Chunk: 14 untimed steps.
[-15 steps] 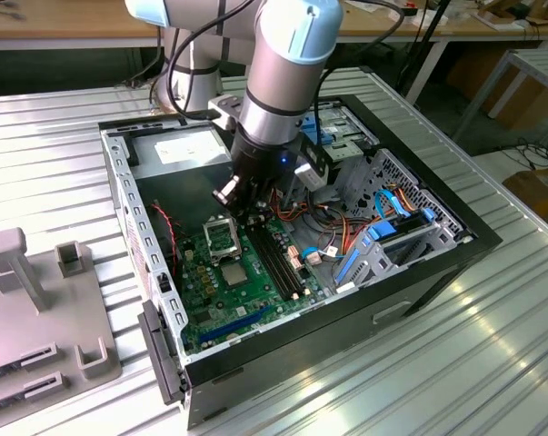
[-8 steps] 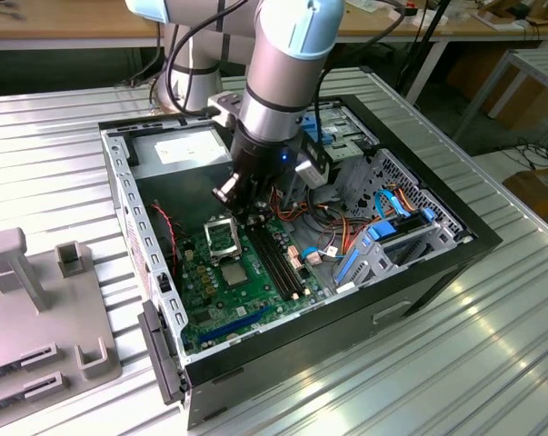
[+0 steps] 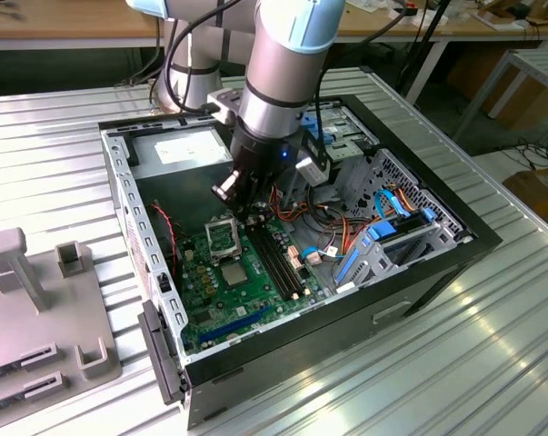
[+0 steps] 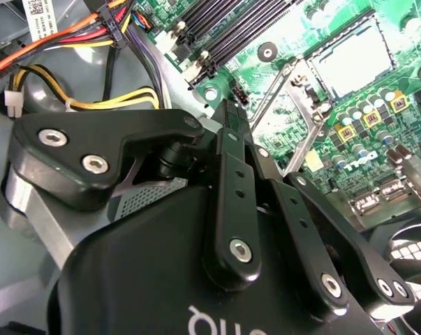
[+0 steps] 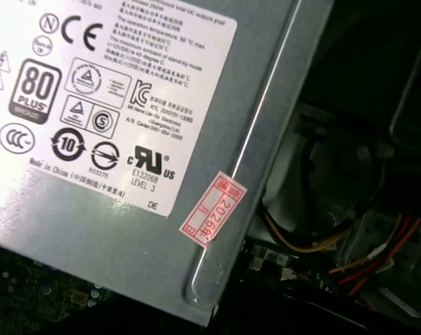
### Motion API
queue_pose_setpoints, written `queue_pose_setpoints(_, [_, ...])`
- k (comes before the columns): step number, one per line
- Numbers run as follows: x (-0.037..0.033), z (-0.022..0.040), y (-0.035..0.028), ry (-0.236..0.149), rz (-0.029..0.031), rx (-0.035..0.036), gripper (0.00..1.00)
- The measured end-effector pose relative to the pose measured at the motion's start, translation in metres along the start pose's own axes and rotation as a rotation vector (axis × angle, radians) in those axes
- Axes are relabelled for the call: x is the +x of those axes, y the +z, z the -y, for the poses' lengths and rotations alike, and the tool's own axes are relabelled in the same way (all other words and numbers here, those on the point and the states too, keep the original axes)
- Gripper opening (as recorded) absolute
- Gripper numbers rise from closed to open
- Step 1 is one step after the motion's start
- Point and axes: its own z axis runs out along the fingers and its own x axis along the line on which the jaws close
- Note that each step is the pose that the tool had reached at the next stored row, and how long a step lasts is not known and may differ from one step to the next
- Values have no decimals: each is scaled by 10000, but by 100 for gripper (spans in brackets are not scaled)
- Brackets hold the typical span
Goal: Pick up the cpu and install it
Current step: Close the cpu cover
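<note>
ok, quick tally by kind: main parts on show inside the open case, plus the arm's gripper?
green board: 1
power supply: 1
black-framed socket: 1
grey square chip: 1
gripper: 1
Total: 5

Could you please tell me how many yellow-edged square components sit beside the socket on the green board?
3, in the second wrist view, in one row on the green board beside the socket: the first component, the middle component, the third component. Others may be hidden.
</note>
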Motion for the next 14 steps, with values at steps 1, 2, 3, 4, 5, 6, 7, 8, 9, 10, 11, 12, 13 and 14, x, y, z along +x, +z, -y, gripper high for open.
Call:
queue_pose_setpoints(1, [2, 0, -7, -1, -1, 4, 11])
queue_pose_setpoints(2, [3, 0, -12, -3, -2, 7, 11])
queue_pose_setpoints(3, [4, -1, -18, -5, -3, 10, 11])
queue_pose_setpoints(4, [5, 0, -24, -7, -5, 13, 11])
queue_pose_setpoints(5, [6, -1, -30, -9, -6, 17, 11])
queue_pose_setpoints(6, [7, -1, -36, -13, -6, 18, 11])
queue_pose_setpoints(7, [8, -1, -41, -16, -7, 21, 11])
queue_pose_setpoints(8, [9, -1, -45, -19, -8, 22, 11])
queue_pose_setpoints(9, [11, 0, -51, -25, -9, 24, 11])
queue_pose_setpoints(10, [13, 0, -55, -30, -8, 26, 11])
queue_pose_setpoints(11, [17, 0, -59, -40, -10, 29, 11])
queue_pose_setpoints(12, [19, 1, -61, -49, -11, 32, 11])
queue_pose_setpoints(13, [22, 1, -63, -71, -13, 36, 11])
queue_pose_setpoints(14, [23, 1, -64, -87, -14, 39, 11])
